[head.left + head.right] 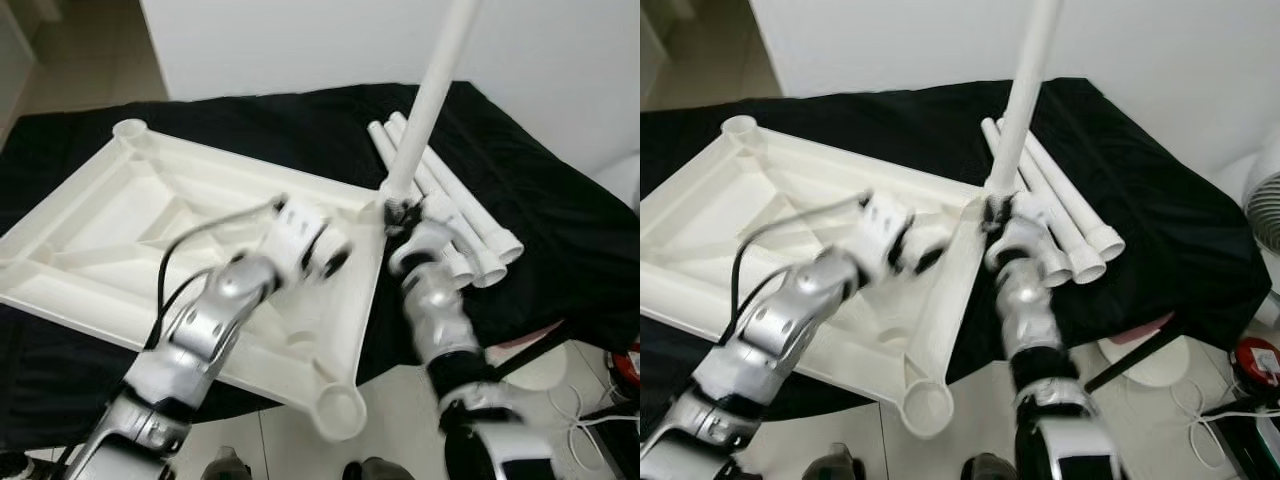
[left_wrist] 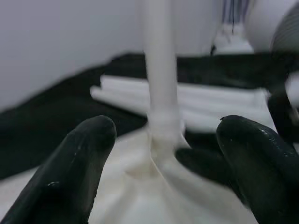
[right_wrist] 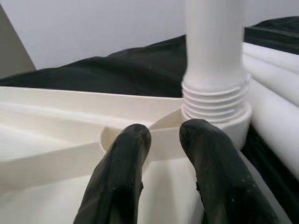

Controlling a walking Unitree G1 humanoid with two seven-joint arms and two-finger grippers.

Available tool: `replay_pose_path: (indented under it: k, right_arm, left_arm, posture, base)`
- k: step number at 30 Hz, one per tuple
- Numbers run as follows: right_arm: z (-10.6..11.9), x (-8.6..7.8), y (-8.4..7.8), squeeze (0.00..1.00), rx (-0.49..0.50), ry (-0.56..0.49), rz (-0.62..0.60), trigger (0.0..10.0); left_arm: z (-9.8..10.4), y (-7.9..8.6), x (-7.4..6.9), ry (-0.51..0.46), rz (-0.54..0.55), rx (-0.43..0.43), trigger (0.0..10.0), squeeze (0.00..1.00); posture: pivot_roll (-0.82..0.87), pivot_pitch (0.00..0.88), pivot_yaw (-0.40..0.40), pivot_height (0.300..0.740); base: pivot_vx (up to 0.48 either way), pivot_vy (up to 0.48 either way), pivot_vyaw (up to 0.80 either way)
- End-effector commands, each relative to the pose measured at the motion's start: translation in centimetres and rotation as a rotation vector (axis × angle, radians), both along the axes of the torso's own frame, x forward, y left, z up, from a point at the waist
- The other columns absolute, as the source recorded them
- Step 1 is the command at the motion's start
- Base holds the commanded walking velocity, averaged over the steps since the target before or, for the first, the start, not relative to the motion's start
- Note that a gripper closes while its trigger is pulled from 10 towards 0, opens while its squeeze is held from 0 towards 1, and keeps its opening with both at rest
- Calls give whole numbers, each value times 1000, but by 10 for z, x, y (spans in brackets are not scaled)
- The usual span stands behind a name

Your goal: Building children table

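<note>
- black cloth [image 1: 560,230] covers the work surface; everything sits on it
- tabletop [image 1: 150,230], one, white plastic, lying underside up with ribs showing; four corner sockets, three open: far-left [image 1: 130,130], left edge, near [image 1: 338,410]
- upright leg [image 1: 430,90], one, standing in the far-right corner socket [image 3: 217,119]; in the right wrist view several thread turns show above the socket rim, so my read is it is started but not screwed home
- spare legs [image 1: 470,225], three white tubes lying side by side on the cloth just beside that corner, open ends toward the robot
- left gripper [image 2: 163,154] over the tabletop's underside, aimed at the base of the upright leg; fingers [image 2: 84,158] spread wide with the leg between them but further off, nothing held
- right gripper [image 3: 163,144] at the same corner, low beside the socket; fingers [image 3: 126,158] close together with a narrow gap and nothing visible in it; tips near the rim, contact hard to call because the head views are blurred there
- step in hand: fitting leg one of four; task is early
- next move, as I judge it: close on the leg near its base and turn it until the threads disappear, keeping it vertical; the other gripper should steady the tabletop so it doesn't rotate on the cloth; then take a spare
</note>
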State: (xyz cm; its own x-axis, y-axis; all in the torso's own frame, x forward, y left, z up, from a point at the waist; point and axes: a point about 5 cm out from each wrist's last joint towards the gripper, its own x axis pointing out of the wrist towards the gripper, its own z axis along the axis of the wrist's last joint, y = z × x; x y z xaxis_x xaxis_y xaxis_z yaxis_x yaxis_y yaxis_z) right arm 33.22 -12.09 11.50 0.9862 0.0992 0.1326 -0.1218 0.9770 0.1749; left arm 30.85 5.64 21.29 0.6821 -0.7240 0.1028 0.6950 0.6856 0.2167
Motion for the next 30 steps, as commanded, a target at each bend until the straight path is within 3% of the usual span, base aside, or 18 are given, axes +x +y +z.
replay_pose_path:
  k: [1,6,10,12,14,16,19,26,30]
  right_arm:
    - [9,-3,-10,0,3,-59,-33,10000]
    - [6,-15,-9,0,4,-74,-37,10000]
    - [8,-32,-12,0,21,-118,-27,10000]
    - [8,-32,-12,0,21,-118,-27,10000]
    - [10,-38,-16,0,11,-144,-39,10000]
    - [14,-46,-34,0,-60,-187,-133,10000]
    - [16,-51,-45,0,-104,-197,-201,10000]
    - [25,-53,-60,0,-119,-212,-238,10000]
    - [27,-52,-63,0,-128,-207,-234,10000]
  left_arm:
    - [-6,14,6,38,114,-56,10000,0]
    - [6,22,13,-10,154,-96,10000,0]
    - [15,27,10,-44,67,-125,10000,0]
    - [15,27,10,-44,67,-125,10000,0]
    - [16,28,5,-46,15,-127,10000,0]
    - [10,26,-12,-39,-149,-97,10000,0]
    - [6,27,-23,-41,-227,-76,10000,0]
    - [-9,35,-46,-120,-322,39,10000,0]
    - [-18,39,-49,-102,-306,31,10000,0]
  posture:
    - [3,4,-9,740]
    - [-4,7,-5,740]
    - [-18,11,6,740]
    - [-18,11,6,740]
    - [-21,8,8,740]
    - [-25,4,9,740]
    - [-25,2,8,740]
    - [-18,0,3,740]
    - [-17,0,2,740]
  base:
    - [0,0,0]
    - [0,0,0]
    - [0,0,0]
    - [0,0,0]
    - [0,0,0]
    - [0,0,0]
    - [0,0,0]
    - [0,0,0]
    - [0,0,0]
